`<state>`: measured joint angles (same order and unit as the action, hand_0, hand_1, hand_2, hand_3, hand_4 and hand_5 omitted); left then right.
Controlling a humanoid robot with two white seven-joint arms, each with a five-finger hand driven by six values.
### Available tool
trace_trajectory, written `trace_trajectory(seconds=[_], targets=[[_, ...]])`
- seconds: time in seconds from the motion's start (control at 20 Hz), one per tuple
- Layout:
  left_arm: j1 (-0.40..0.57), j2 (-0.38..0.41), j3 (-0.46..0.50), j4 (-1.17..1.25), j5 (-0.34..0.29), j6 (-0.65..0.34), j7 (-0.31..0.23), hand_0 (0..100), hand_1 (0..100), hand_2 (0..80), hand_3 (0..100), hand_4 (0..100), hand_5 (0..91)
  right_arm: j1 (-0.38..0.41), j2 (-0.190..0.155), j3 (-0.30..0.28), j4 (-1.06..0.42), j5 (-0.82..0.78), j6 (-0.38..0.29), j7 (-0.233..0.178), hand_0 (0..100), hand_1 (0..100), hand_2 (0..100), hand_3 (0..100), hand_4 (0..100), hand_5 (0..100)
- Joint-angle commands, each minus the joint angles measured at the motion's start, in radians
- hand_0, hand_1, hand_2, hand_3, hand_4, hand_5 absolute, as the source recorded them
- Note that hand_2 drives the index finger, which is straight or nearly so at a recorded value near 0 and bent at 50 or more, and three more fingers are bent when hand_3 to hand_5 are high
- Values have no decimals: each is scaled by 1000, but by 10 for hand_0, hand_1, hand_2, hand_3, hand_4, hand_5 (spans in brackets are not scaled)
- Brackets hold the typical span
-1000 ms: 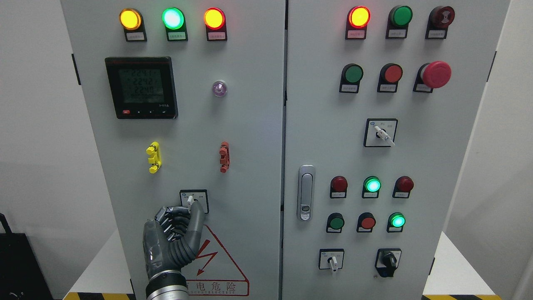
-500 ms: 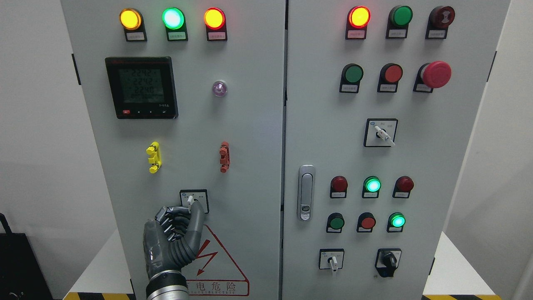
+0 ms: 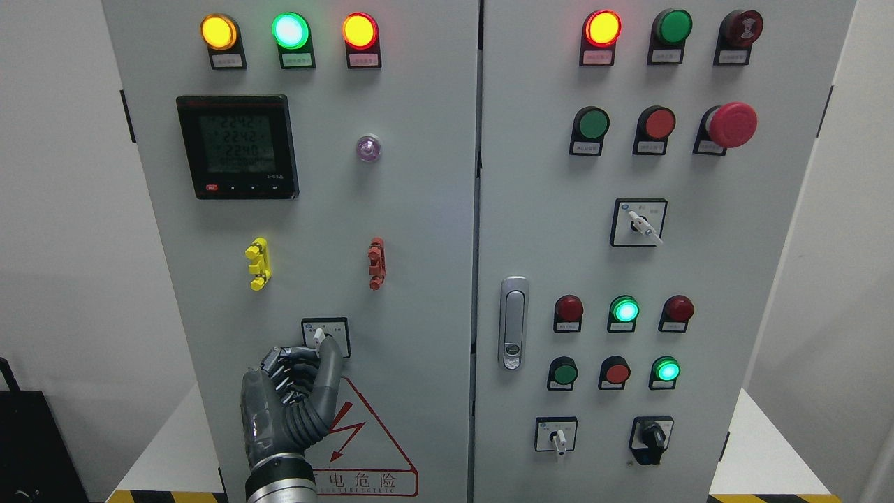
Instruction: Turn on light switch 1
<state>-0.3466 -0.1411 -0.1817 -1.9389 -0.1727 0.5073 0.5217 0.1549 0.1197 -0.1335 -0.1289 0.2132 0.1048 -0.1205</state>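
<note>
A small rotary selector switch with a white lever sits in a black-framed plate low on the left cabinet door; its lever points up and slightly left. My left hand, dark grey, comes up from the bottom edge. Its thumb lies against the lower right of the switch knob. The curled fingers press in from the lower left, so the hand pinches the knob's base, which is hidden. The right arm does not show.
Above the switch are a yellow clip, a red clip, a black meter and three lit lamps. The right door carries a handle, push buttons, a red mushroom button and more selector switches. A red warning triangle lies just right of my hand, partly behind it.
</note>
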Motion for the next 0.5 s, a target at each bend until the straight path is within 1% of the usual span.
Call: trace_trajectory(seconds=[0.0,0.45], targets=[[0,0,-1,0,1,0,-6,623,568,617,832,846,816,0,0,0,0,0,0,-1,50,0,0,0,0,0],[0,0,-1,3,1,0,-6,651,558,620,840,850,816,0,0,0,0,0,0,-1,50,0,0,0,0,0]])
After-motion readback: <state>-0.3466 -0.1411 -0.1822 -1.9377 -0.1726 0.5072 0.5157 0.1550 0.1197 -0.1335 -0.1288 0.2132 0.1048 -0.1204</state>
